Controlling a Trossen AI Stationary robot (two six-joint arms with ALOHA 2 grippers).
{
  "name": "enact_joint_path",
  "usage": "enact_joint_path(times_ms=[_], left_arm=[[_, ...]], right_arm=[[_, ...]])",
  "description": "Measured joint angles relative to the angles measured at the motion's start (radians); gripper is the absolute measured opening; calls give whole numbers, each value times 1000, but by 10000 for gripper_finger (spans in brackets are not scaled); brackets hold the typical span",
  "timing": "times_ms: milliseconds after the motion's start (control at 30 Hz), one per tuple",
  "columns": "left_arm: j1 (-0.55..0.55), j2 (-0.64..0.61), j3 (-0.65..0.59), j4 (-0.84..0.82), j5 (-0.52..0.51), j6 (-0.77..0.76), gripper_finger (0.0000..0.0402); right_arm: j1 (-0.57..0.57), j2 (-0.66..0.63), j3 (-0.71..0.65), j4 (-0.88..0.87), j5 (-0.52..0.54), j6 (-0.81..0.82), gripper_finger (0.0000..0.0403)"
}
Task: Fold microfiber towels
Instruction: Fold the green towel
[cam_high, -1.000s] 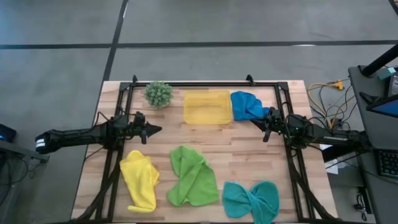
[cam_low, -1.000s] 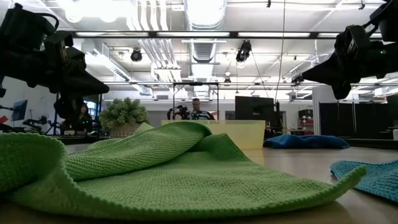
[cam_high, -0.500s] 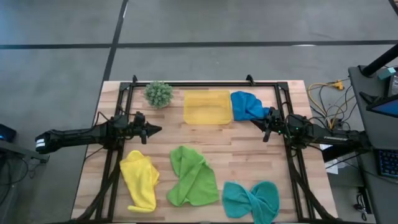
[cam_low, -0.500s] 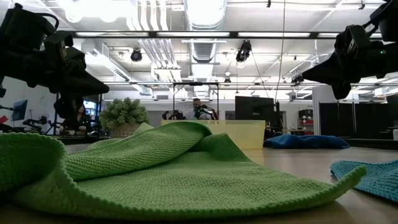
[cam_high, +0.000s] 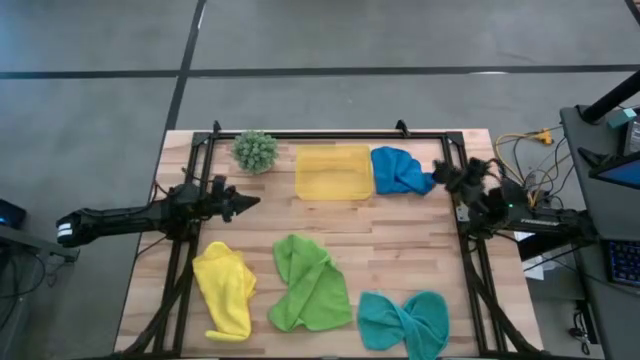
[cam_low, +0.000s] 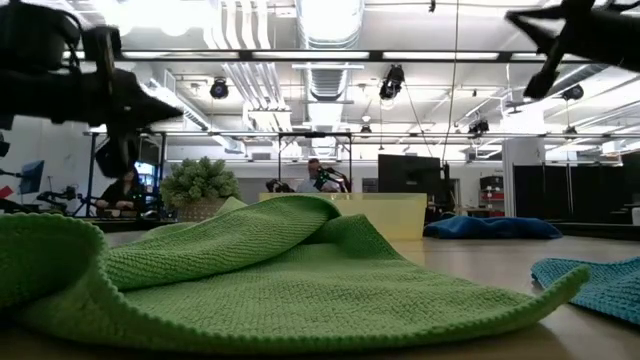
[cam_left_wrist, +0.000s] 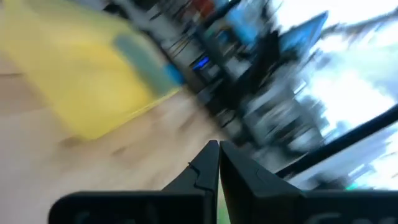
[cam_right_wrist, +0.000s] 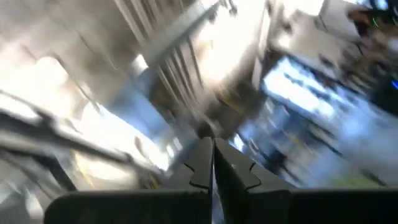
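Four towels lie loose and crumpled on the wooden table. The yellow towel (cam_high: 225, 288) is near left, the lime green towel (cam_high: 310, 285) near centre, the teal towel (cam_high: 405, 320) near right, and the bright blue towel (cam_high: 398, 170) far right beside the yellow tray. The lime green towel fills the low view (cam_low: 250, 280). My left gripper (cam_high: 243, 203) is shut and empty, in the air above the table's left middle. My right gripper (cam_high: 440, 173) is shut and empty, raised high just right of the blue towel. Both show shut in their wrist views (cam_left_wrist: 217, 152) (cam_right_wrist: 211, 149).
A rigid yellow tray (cam_high: 333, 172) stands at the far centre, and a small spiky green ball plant (cam_high: 256, 150) at the far left. A black frame (cam_high: 330, 134) runs around the table. Cables and a desk lie off the right edge. People show in the room beyond.
Both grippers have risen, staying shut. My right gripper has swung up and toward the table's far edge, its fingers tipping upward. My left gripper has lifted a little and tipped from slanting down to about level. The towels have not moved.
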Motion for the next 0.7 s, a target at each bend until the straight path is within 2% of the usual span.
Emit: enact_joint_path(times_ms=[100,200,267,333,400,433,500,567,633,700], left_arm=[[0,0,0,173,-9,-125,0],[0,10,0,468,-107,-114,0],[0,26,0,745,-192,-13,0],[0,47,15,997,-227,166,0],[0,63,77,1136,-214,323,0],[0,62,109,1144,-209,354,0],[0,59,201,1051,-191,387,0],[0,54,316,830,-103,433,0],[0,52,459,495,0,491,0],[0,64,624,127,67,574,0]], right_arm=[[0,21,0,208,11,-4,9],[0,75,13,399,7,-70,9],[0,128,75,465,-20,-148,9],[0,200,174,462,-75,-228,9],[0,301,301,421,-167,-326,9],[0,352,365,397,-210,-388,9],[0,451,501,359,-242,-531,9],[0,540,638,322,-242,-625,9],[0,602,766,254,-238,-669,9],[0,644,891,118,-283,-686,9]])
